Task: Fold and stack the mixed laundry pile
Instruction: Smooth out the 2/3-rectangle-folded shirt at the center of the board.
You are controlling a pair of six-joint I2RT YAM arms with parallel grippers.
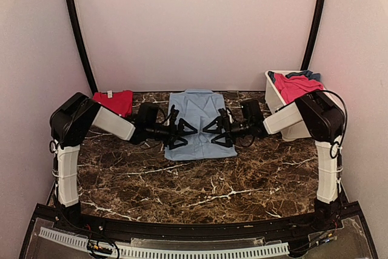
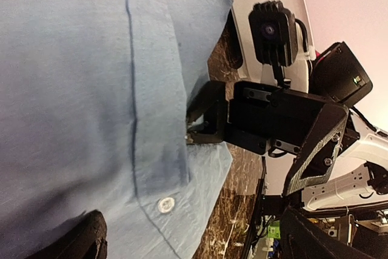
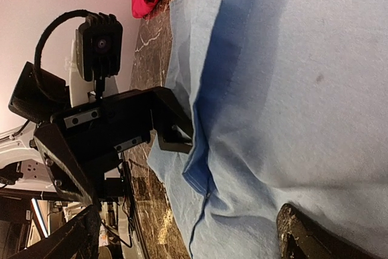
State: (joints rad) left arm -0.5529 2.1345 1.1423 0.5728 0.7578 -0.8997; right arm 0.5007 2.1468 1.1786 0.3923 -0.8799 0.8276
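A light-blue shirt [image 1: 197,124] lies flat on the marble table, collar at the far end. My left gripper [image 1: 182,133] and right gripper [image 1: 217,130] hover low over its near half, facing each other, both open wide. In the left wrist view the shirt [image 2: 73,89] with a white button [image 2: 164,205] fills about the left half of the frame, and the right gripper's finger [image 2: 206,119] touches a fold edge. In the right wrist view the left gripper's finger [image 3: 174,133] meets a fold of the shirt [image 3: 291,77]. A folded red piece [image 1: 114,101] lies at the back left.
A white tub [image 1: 274,98] at the back right holds a pink-red piece [image 1: 296,86] and a darker blue piece [image 1: 310,75]. Walls close in on three sides. Bare marble [image 1: 200,180] lies between the shirt and the arm bases.
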